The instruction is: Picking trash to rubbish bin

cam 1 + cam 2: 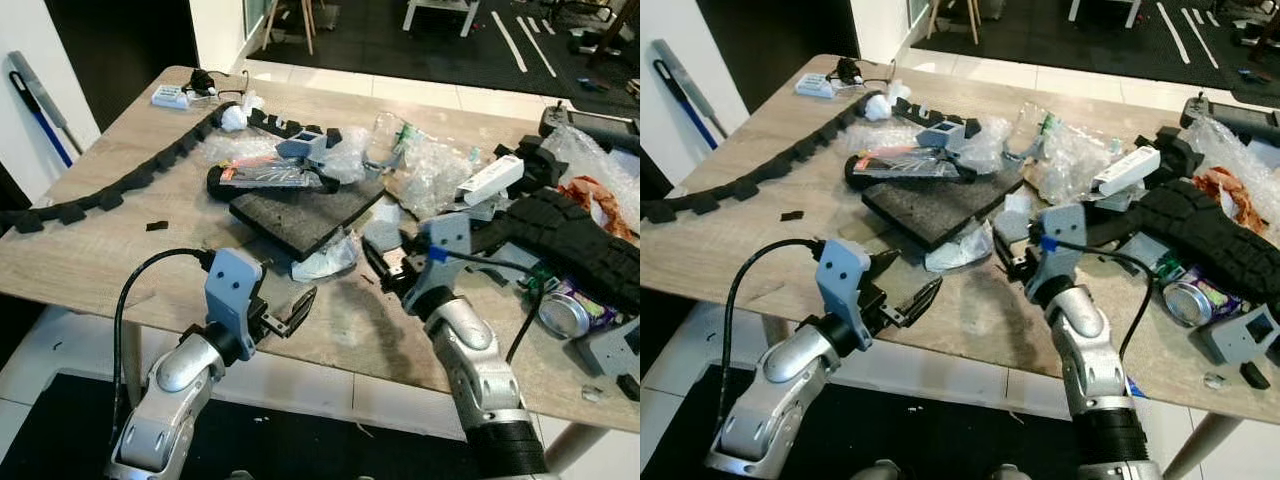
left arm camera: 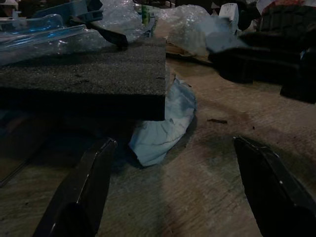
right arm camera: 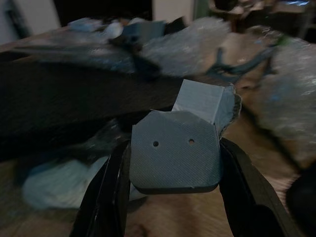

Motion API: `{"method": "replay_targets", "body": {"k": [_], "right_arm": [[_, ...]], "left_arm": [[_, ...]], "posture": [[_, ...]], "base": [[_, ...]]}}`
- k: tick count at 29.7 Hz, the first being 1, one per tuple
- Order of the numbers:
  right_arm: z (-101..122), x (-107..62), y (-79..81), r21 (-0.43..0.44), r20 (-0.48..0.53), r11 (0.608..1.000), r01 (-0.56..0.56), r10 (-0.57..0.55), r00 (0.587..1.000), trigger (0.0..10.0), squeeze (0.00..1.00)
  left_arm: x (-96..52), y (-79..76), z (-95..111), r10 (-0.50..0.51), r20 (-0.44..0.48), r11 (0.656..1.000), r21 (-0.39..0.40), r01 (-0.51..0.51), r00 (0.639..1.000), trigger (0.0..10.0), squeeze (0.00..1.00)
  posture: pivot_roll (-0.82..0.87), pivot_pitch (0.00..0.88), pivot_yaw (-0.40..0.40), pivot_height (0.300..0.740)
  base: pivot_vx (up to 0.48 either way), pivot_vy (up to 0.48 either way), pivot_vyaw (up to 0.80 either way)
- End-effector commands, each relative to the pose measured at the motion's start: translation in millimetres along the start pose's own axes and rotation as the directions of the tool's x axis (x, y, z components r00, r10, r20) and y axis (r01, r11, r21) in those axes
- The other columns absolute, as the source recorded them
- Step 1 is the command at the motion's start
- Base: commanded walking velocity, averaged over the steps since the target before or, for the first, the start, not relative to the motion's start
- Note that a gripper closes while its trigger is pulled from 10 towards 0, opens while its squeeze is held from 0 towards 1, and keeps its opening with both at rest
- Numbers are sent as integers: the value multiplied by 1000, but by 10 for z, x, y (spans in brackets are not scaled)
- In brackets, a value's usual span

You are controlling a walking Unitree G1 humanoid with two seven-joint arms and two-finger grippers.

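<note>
My right gripper (image 3: 170, 197) pinches what looks like a grey plastic block (image 3: 174, 157) just right of the foam slab (image 1: 305, 212) on the desk (image 1: 90, 250), ready to bin, while my left gripper (image 1: 290, 315) waits wide near the crumpled tissue (image 2: 160, 131).

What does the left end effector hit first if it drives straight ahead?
Most likely the crumpled pale blue wrapper lying under the edge of the foam slab; it sits dead ahead between the open fingers. Depth is hard to judge.
</note>
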State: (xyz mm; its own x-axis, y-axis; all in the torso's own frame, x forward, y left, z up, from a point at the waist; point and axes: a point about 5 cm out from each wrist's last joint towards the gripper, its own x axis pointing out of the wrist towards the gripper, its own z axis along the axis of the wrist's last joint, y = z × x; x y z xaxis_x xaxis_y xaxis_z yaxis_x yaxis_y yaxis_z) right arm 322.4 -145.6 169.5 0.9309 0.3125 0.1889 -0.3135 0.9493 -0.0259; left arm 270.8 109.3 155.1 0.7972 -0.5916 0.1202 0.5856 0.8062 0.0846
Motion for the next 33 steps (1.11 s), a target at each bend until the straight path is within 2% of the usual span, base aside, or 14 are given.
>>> {"method": "replay_targets", "body": {"k": [1,2,4,5,7,9,10,11,12,13,17,18,25,33], "right_arm": [[-13,-29,2,-3,-10,1000,9,-9,1000,10000,0],[-130,-62,4,-23,-123,1000,3,-6,992,10000,0],[-221,-86,-9,-54,-210,998,-10,-1,978,10000,0],[-221,-86,-9,-54,-210,998,-10,-1,978,10000,0],[-373,-140,-86,-82,-340,997,-11,-18,940,10000,0],[-396,-162,-128,-79,-369,997,4,-33,929,10000,0],[-401,-173,-154,-72,-381,997,18,-44,923,10000,102],[-401,-173,-154,-72,-381,997,18,-44,923,10000,102],[-391,-179,-180,-72,-384,997,35,-60,921,10000,867],[-379,-177,-195,-73,-384,997,40,-65,921,10000,1000],[-342,-161,-215,-103,-370,994,39,-74,926,10000,1000],[-317,-148,-206,-107,-361,994,33,-70,930,10000,39],[-228,-114,-110,-76,-368,997,2,-29,929,10000,0],[-322,-174,-5,22,-473,1000,-14,23,881,10000,0]], "left_arm": [[-13,-23,-20,-6,-10,1000,-12,6,1000,10000,0],[-6,-34,-26,-22,-17,1000,-7,21,1000,10000,0],[-7,-41,-29,-28,-21,1000,-5,28,999,10000,0],[-7,-41,-29,-28,-21,1000,-5,28,999,10000,0],[-16,-56,-36,-40,-28,999,-3,40,999,10000,0],[-21,-66,-37,-46,-31,999,-3,46,998,10000,0],[-25,-73,-38,-50,-33,999,-3,50,998,10000,0],[-25,-73,-38,-50,-33,999,-3,50,998,10000,0],[-26,-77,-40,-53,-35,999,-2,53,998,10000,0],[-24,-79,-41,-54,-36,999,-1,54,998,10000,0],[-17,-81,-41,-56,-36,998,0,56,998,10000,0],[-18,-80,-41,-57,-36,998,0,57,998,10000,0],[-22,-77,-42,-59,-39,998,2,59,997,10000,0],[-21,-91,-48,-68,-46,998,6,68,997,10000,0]], "posture": [[29,161,-31,740],[29,159,-32,740],[29,162,-34,740],[29,162,-34,740],[29,163,-33,740],[29,160,-32,740],[28,161,-33,740],[28,161,-33,740],[28,161,-33,740],[28,163,-31,740],[28,163,-31,740],[27,161,-28,740],[27,164,-28,740],[26,163,-26,740]], "base": [[0,0,0],[0,0,0],[0,0,0],[0,0,0],[0,0,0],[0,0,0],[0,0,0],[0,0,0],[0,0,0],[0,0,0],[0,0,0],[0,0,0],[0,0,0],[0,0,0]]}}
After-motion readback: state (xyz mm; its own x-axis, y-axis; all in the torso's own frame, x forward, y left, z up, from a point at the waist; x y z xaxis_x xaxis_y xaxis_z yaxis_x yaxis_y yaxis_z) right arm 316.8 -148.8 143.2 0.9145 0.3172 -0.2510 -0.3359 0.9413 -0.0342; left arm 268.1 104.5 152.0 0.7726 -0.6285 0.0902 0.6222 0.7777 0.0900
